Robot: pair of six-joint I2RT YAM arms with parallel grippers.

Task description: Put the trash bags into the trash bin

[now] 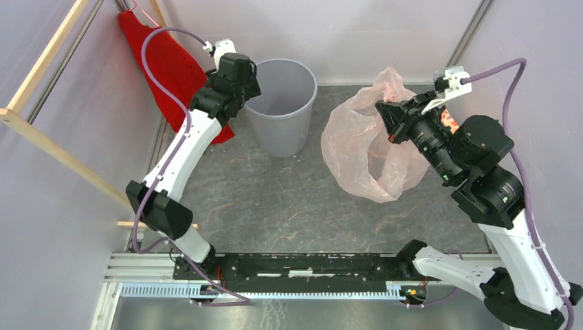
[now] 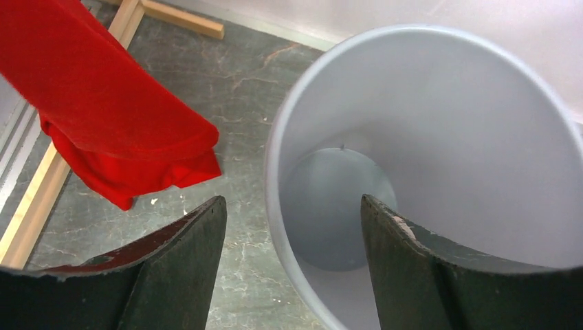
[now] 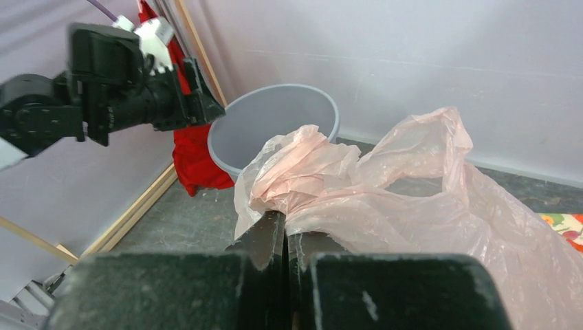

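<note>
The round light grey trash bin point(image 1: 278, 134) stands upright at the back of the table, and its inside looks empty. My left gripper point(image 1: 252, 91) is open at its left rim. In the left wrist view point(image 2: 292, 206) one finger is outside the bin point(image 2: 440, 137) and one is over its inside, not touching. My right gripper point(image 1: 383, 113) is shut on a bunched part of the pale pink trash bag point(image 1: 354, 148) and holds it up to the right of the bin. The rest of the bag hangs to the table. The right wrist view shows the shut gripper point(image 3: 285, 220), the bag point(image 3: 412, 199) and the bin point(image 3: 261, 130) beyond.
A red garment point(image 1: 165, 62) hangs at the back left beside the bin, also in the left wrist view point(image 2: 103, 103). A wooden frame point(image 1: 62, 155) lines the left side. An orange floral cloth point(image 3: 567, 223) lies at the right behind the bag. Walls close in the left, back and right.
</note>
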